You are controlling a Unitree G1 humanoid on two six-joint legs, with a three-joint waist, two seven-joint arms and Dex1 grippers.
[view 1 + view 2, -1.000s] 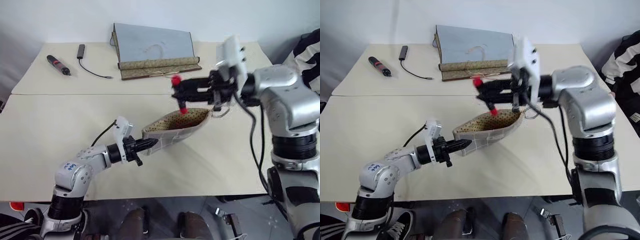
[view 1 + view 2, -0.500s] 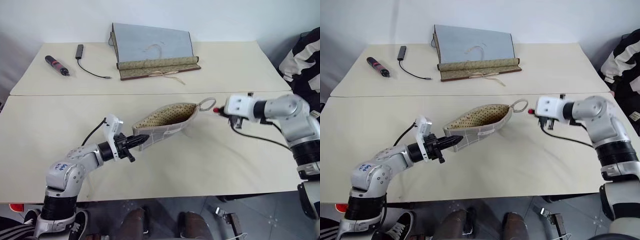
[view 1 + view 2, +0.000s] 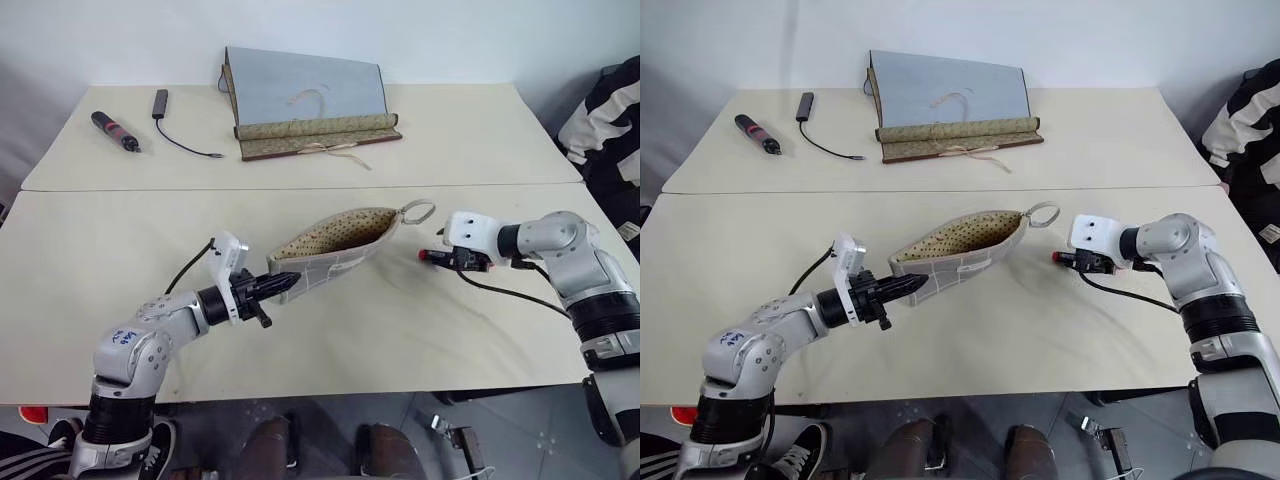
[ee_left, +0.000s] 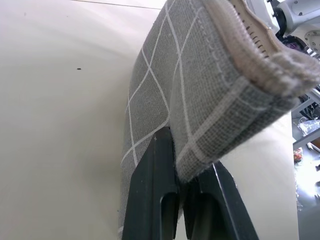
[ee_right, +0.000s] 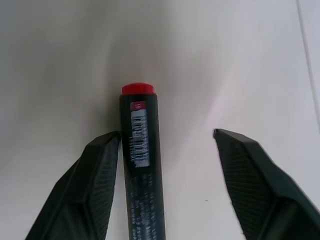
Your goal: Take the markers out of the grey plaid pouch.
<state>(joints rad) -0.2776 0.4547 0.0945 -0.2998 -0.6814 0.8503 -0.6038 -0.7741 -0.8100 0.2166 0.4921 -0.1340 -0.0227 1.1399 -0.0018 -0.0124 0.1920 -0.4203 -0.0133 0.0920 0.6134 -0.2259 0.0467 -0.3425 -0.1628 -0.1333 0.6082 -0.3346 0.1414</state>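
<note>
Cream tabletop [image 3: 330, 330]: right gripper [image 5: 167, 145], carrying the red marker [image 5: 139, 165] above the grey plaid pouch [image 3: 340, 245] a second ago, now sits low beside it, fingers spread, marker released on the table; left gripper [image 4: 185, 170] stays pinching the pouch's corner.

- Lower barrel of the red-capped marker [image 5: 140, 165] cut off by the right wrist view's edge; barcode label too small to read.
- Far end of the grey plaid pouch [image 4: 210, 80] out of the left wrist view, pinched corner hidden between the 2 black fingers [image 4: 150, 200].
- Pouch interior mostly hidden; contents impossible to tell.
</note>
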